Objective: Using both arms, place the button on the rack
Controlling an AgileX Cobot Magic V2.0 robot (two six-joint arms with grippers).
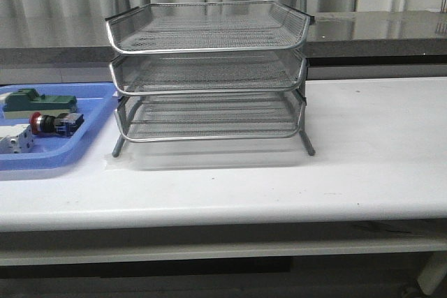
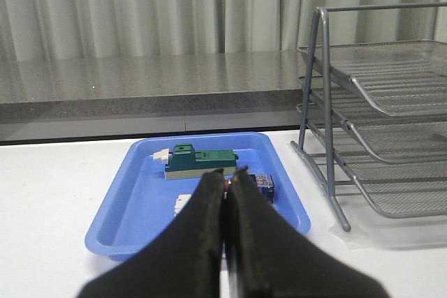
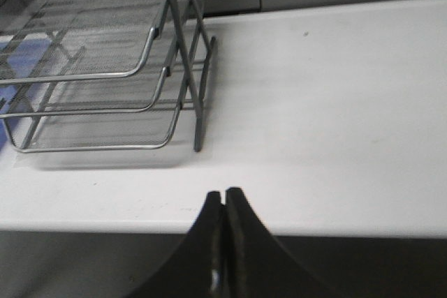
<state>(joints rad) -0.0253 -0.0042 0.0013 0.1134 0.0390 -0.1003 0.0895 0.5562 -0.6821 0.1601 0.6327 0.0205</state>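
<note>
Jaws of both arms pressed closed, empty, button (image 1: 43,123) in blue tray (image 1: 84,137)

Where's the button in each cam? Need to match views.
Front view: the button lies in the blue tray at the far left, red cap pointing left, below the green block.
Left wrist view: its blue rear end and a bit of its red cap show, just beyond the left pincer.
Right wrist view: not in it.
Shared landmark: the rack, seen in all three views.

one rack (image 1: 207,75), one button (image 1: 52,123), one blue tray (image 1: 91,130), one green block (image 1: 38,102), one white block (image 1: 14,140)
</note>
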